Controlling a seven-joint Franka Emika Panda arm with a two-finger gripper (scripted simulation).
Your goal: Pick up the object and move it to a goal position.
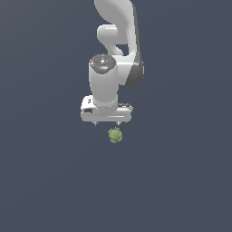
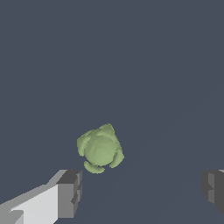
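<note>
Just below the open hand (image 1: pixel 106 123) lies the object (image 1: pixel 115 135).

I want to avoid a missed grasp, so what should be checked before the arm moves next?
1. Hand open: ok, the two fingers stand wide apart in the wrist view.
2. Light-green knobbly lump in sight: ok, visible in both views.
3. Lump between the fingers: not ok, it lies off-centre, near one finger and ahead of the tips.
4. Lump free of contact: ok, nothing touches it.
5. Hand height above the lump: cannot tell.
6. Goal position: cannot tell, no marker is visible.
</note>
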